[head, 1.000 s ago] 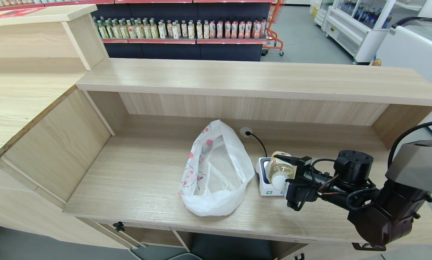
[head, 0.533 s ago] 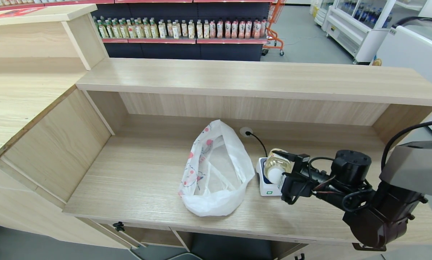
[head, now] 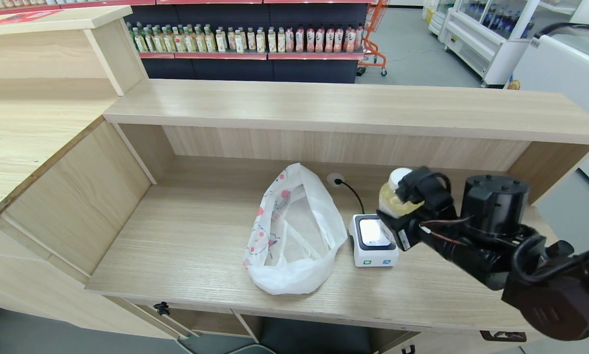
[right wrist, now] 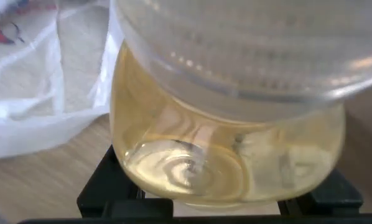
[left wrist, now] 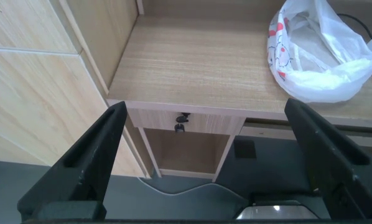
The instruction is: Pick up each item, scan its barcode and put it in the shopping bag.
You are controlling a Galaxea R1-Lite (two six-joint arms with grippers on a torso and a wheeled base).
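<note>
Right tool (head: 401, 204) has lifted the bottle (head: 389, 197) off the scanner (head: 373, 242). It is clamped on the bottle, in the air over the scanner's far right side. Shopping bag (head: 294, 231) sits left of the scanner on the worktop (head: 186, 246). Left tool (left wrist: 211, 155) is wide apart and empty.

No legible text is showing in any view. The barcode scanner (head: 374, 246) on the tabletop (head: 186, 246) is carrying two tiny square marks on its front face, one green and one blue, both too small to read. The shopping bag (head: 294, 236) is showing a red and dark cartoon print with no letters resolving. The bottle (head: 387, 204) is showing no readable print. Labels on the shelf bottles (head: 245, 40) are coming out too small to read.
</note>
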